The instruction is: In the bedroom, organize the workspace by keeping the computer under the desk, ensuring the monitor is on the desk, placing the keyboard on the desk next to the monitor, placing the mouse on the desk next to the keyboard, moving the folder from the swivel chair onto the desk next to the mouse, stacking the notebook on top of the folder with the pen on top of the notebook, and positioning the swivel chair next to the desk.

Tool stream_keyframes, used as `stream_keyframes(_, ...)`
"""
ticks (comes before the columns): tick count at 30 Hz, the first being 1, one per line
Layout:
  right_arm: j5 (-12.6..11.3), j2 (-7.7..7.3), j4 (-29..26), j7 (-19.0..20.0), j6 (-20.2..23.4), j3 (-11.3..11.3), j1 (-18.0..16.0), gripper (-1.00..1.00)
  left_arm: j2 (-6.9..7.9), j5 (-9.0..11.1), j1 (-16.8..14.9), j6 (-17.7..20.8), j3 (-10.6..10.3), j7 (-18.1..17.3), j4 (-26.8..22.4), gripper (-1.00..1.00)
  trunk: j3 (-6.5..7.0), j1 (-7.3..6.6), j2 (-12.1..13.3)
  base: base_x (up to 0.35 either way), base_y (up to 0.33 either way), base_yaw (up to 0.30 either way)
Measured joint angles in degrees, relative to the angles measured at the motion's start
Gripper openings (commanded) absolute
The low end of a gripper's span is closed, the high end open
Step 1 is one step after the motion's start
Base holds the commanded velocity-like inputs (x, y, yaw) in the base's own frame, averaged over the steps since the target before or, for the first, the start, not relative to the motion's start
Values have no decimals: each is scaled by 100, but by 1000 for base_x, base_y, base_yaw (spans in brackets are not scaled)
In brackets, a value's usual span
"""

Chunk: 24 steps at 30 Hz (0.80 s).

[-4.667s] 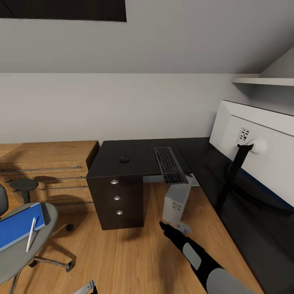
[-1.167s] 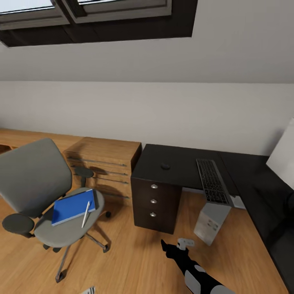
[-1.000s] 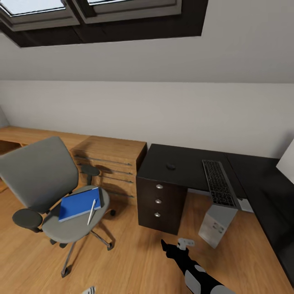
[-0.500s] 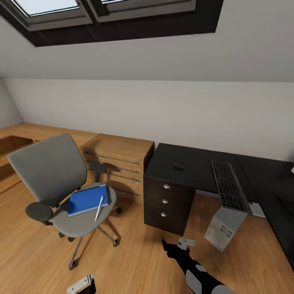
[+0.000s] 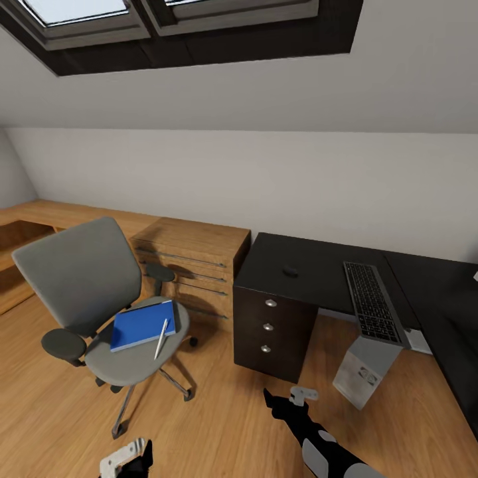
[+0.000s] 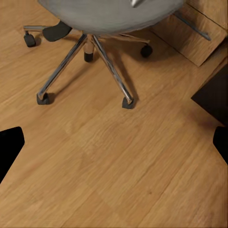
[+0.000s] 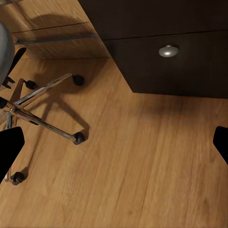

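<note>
folder (image 5: pixel 141 323) on swivel chair (image 5: pixel 86 292) | notebook hidden | monitor cut off

Soft, even daylight falls from the skylight (image 5: pixel 166 20) at the upper left of the head view. The swivel chair (image 5: pixel 99 299) throws a faint blurred shadow on the wooden floor (image 5: pixel 212 425). The renders are slightly soft, with no glare and straight edges.
</note>
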Motion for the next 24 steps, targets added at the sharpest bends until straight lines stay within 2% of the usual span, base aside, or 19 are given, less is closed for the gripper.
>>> stream_keyframes(1,2,0,-5,0,0,0,0,100,76,15,21,518,52,211,-388,100,0,0,0,0,0,0)
stream_keyframes(3,3,0,-9,0,-2,0,0,100,103,39,30,915,132,420,-619,100,0,0,0,0,0,0)
stream_keyframes(7,4,0,-16,0,-8,0,0,100,112,85,38,1575,410,828,-1052,100,0,0,0,0,0,0)
stream_keyframes(12,4,0,-10,0,-33,5,0,100,114,86,42,2178,654,1123,-1635,100,0,0,0,0,0,0)
stream_keyframes(19,4,-9,-6,3,-70,4,0,100,108,94,47,2464,735,1216,-1903,100,0,0,0,0,0,0)
stream_keyframes(24,0,-51,7,-3,-264,1,3,100,36,108,38,2659,755,1238,-1912,100,0,0,0,0,0,0)
